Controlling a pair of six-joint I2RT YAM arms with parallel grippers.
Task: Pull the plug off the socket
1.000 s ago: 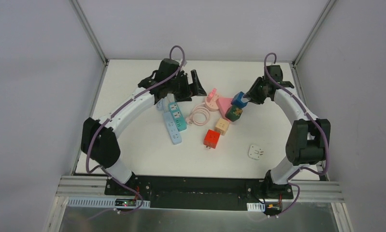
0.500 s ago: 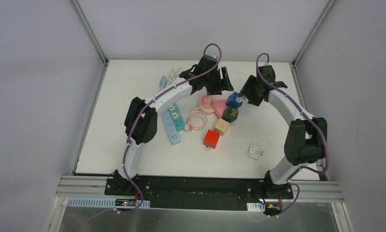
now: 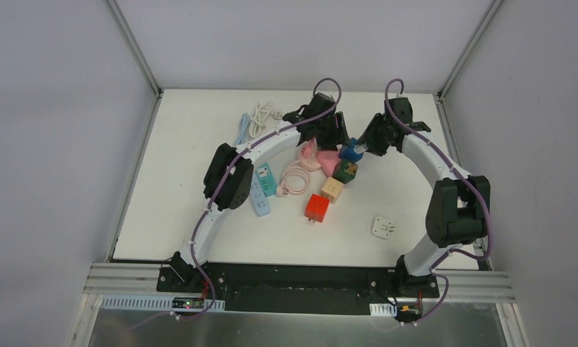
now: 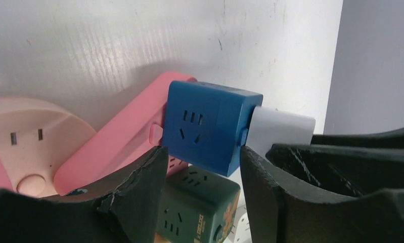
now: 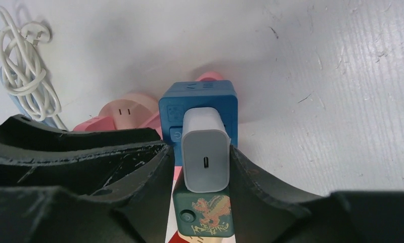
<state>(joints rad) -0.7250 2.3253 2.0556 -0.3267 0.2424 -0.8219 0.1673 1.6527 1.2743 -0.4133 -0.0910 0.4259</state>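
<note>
A blue cube socket (image 3: 354,150) carries a white plug (image 5: 206,152) in its side and rests beside the green cube (image 4: 199,202). My right gripper (image 5: 201,152) is partly open around the white plug (image 4: 280,131), one finger beside each flank. My left gripper (image 4: 202,157) has come in from the other side. It is open, and its two fingers straddle the lower part of the blue cube (image 4: 210,126) without clearly pressing it. In the top view the left gripper (image 3: 336,137) and the right gripper (image 3: 366,143) face each other across the cube.
Around the blue cube lie a pink wedge socket (image 3: 334,156), a round pink socket (image 3: 311,153) with coiled cord (image 3: 296,175), a beige cube (image 3: 332,189) and a red cube (image 3: 316,207). Power strips (image 3: 260,189) lie left, a white adapter (image 3: 383,228) near right, and cables (image 3: 262,112) at the back.
My left arm has swung right from the power strips to the blue cube. My right gripper has shifted slightly left, still around the plug.
</note>
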